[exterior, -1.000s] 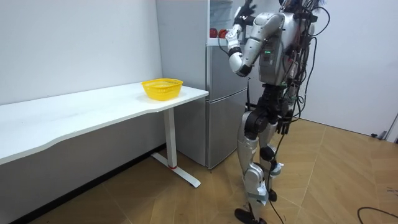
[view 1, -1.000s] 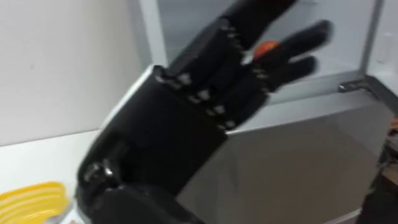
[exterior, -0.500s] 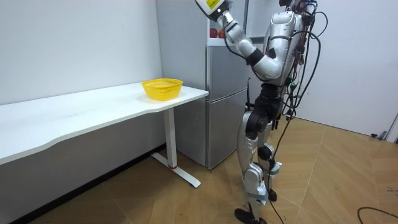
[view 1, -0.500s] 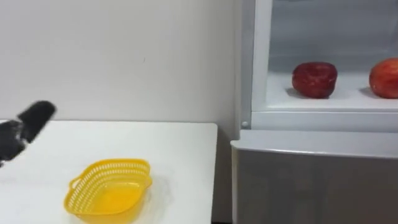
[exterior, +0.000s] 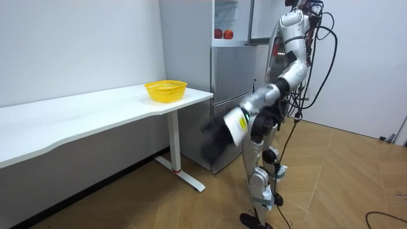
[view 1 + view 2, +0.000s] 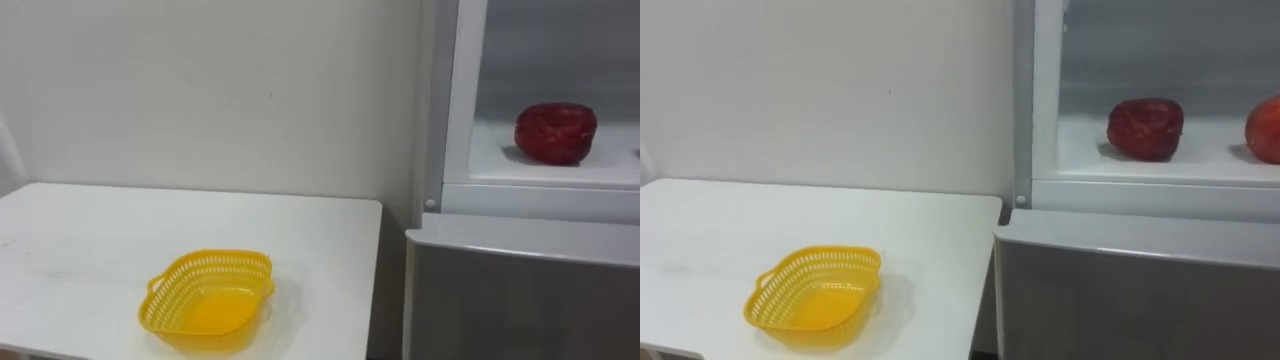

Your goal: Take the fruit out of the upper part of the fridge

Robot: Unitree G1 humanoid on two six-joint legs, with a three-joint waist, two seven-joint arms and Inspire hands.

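From the head we look down, close up, at the desk (image 6: pixel 90 225) and fridge (image 6: pixel 520 270); from well back, our room view shares both.

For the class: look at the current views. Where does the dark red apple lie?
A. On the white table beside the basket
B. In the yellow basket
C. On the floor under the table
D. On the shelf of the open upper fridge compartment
D: the dark red apple sits on the fridge shelf in the open upper compartment, while the yellow basket on the white table holds no fruit.
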